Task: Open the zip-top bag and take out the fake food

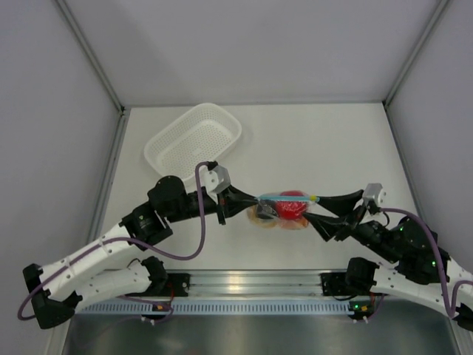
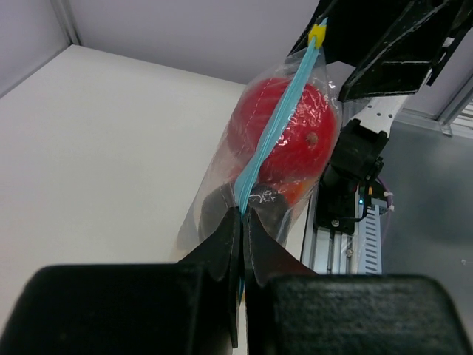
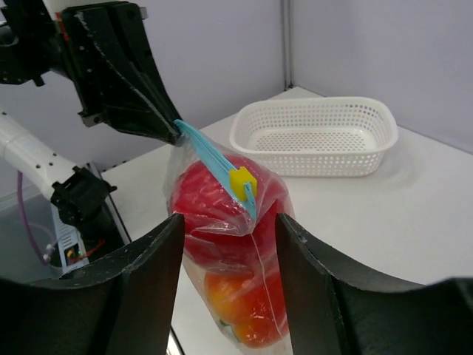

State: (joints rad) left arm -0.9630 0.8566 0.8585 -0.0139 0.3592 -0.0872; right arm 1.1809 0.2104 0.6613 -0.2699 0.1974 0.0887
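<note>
The clear zip-top bag (image 1: 284,209) hangs above the table between both arms, its light blue zip strip (image 2: 277,126) uppermost with a yellow slider (image 3: 242,182) at the right end. Inside I see a shiny red ball (image 3: 214,214), an orange-red tomato (image 3: 251,303) below it, and a dark piece (image 2: 214,211). My left gripper (image 2: 242,214) is shut on the left end of the zip strip. My right gripper (image 3: 229,229) is open, its fingers on either side of the bag's slider end without touching it.
A white perforated basket (image 1: 194,137) stands at the back left of the table, also in the right wrist view (image 3: 314,133). Grey walls enclose the table on three sides. A metal rail (image 1: 244,285) runs along the near edge.
</note>
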